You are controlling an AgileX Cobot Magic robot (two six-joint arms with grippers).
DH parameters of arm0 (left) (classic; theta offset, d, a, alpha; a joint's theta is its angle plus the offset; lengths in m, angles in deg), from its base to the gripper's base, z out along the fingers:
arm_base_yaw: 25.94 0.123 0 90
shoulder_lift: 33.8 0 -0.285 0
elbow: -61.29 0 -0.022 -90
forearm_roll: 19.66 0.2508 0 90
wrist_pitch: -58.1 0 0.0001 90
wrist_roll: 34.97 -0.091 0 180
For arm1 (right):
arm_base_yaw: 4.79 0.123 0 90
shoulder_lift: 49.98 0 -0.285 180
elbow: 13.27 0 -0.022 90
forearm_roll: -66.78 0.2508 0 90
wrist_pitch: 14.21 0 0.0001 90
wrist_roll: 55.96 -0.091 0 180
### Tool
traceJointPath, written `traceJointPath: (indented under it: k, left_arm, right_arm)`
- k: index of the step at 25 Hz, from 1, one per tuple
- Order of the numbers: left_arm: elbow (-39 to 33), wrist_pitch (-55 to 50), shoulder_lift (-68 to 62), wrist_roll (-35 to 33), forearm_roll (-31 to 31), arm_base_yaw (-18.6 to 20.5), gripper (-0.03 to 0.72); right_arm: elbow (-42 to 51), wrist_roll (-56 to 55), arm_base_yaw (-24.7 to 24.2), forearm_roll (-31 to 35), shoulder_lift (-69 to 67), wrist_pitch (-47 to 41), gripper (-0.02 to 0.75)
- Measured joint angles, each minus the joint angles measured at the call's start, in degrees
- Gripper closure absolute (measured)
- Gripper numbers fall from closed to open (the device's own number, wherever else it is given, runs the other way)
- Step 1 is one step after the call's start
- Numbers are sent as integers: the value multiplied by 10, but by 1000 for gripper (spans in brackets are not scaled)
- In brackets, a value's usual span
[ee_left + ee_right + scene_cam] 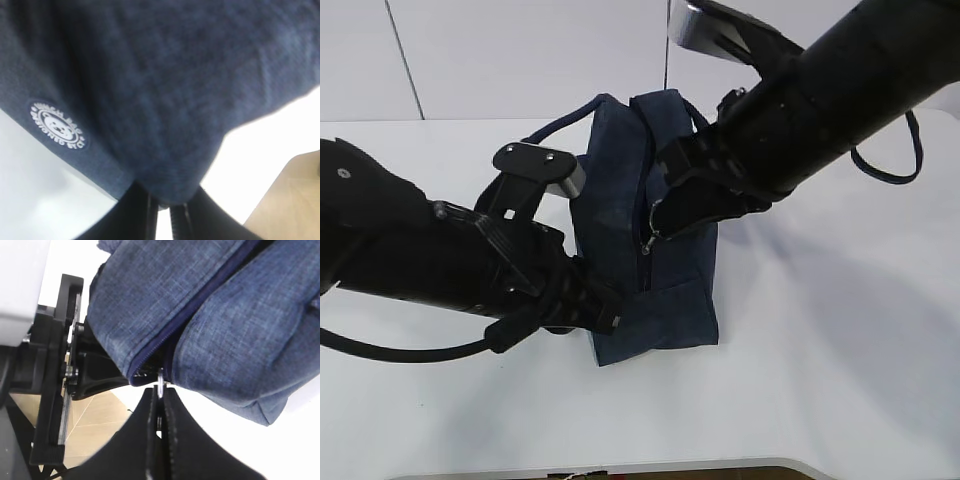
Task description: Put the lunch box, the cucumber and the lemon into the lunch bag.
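Right wrist view: grainy navy denim lunch bag [210, 315], rounded folds.

Bright, even light; soft shadows on table [840, 380]; left wrist view blurry.

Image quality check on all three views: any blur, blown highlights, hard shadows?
Exterior view: sharp, even light, soft shadows under the arms on the white table. Left wrist view: the lunch bag fills the frame, fabric soft and out of focus, its white emblem readable, table blown out to white. Right wrist view: fabric weave crisp, ring pull slightly soft, table again overexposed.
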Motion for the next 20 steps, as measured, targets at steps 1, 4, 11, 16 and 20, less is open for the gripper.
traceJointPath:
  k: [1,4,11,16,20]
  left_arm:
    - [0,0,0,0,0,0,686]
    - [0,2,0,0,0,0,686]
    - [2,6,0,0,0,0,687]
    - [2,7,0,0,-1,0,687]
    - [3,8,0,0,-2,0,687]
  right_arm:
    - [-5,0,0,0,-1,-5,733]
    - [-24,-4,0,0,-1,-22,733]
    - [-68,-25,0,-31,-2,-43,733]
    - [-89,-38,0,-44,-6,-38,733]
    - [-105,-40,0,-46,-16,-33,733]
